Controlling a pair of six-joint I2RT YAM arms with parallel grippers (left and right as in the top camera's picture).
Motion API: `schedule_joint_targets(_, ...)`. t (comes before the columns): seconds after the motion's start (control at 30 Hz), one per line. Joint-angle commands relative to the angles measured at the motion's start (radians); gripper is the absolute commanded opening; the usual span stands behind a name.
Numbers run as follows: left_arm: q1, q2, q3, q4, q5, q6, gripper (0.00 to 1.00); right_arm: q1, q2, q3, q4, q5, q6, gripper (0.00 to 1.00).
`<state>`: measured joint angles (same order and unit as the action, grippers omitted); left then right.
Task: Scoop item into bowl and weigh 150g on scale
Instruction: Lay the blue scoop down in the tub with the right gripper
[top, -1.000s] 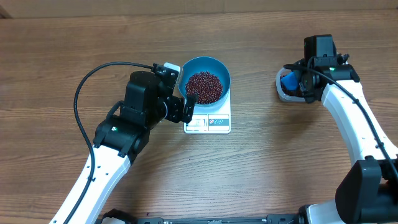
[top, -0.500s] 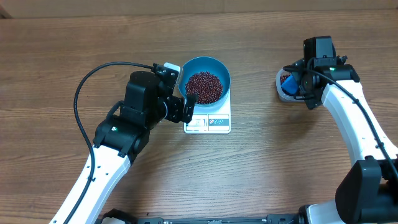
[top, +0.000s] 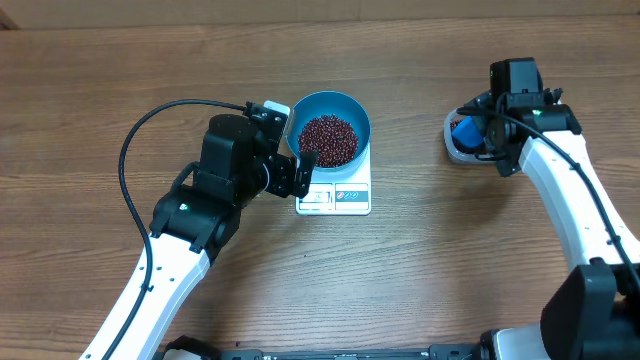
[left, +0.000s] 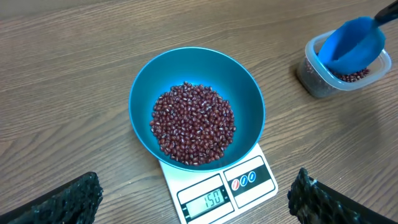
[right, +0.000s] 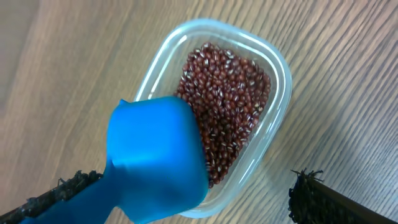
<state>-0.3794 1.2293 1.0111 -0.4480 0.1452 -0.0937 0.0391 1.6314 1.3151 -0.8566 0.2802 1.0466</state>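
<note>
The teal bowl (top: 362, 118) stands on the white scale (top: 350, 197) and holds a heap of dark red-brown beans (top: 328, 139). In the left wrist view the beans (left: 194, 123) fill the bottom of the bowl (left: 245, 87), and the display on the scale (left: 252, 178) reads 150. My left gripper (top: 300, 172) hovers open at the scale's left edge, its fingers (left: 62, 199) wide apart. My right gripper (top: 490, 135) is open over the clear tub (right: 273, 124). The blue scoop (right: 155, 155) rests in the tub, its handle beside my left finger (right: 56, 196).
The clear tub (top: 460, 148) with more beans (right: 230, 99) sits at the right of the wooden table, well apart from the scale. A black cable (top: 150, 125) loops from the left arm over the table.
The right gripper's jaws have spread wider around the scoop's handle, and the scoop now lies in the tub. The left arm, bowl and scale have not moved.
</note>
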Motion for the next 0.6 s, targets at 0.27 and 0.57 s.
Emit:
schedule_joint_targets(0.27, -0.001, 0.003, 0.024, 0.004, -0.002, 0.03, 1.0, -0.028, -0.043, 0.002, -0.031, 0.033, -0.003, 1.0)
schedule_joint_targets(0.57, -0.001, 0.003, 0.024, 0.004, -0.002, 0.03, 1.0, -0.028, -0.043, -0.002, -0.107, 0.044, -0.003, 1.0)
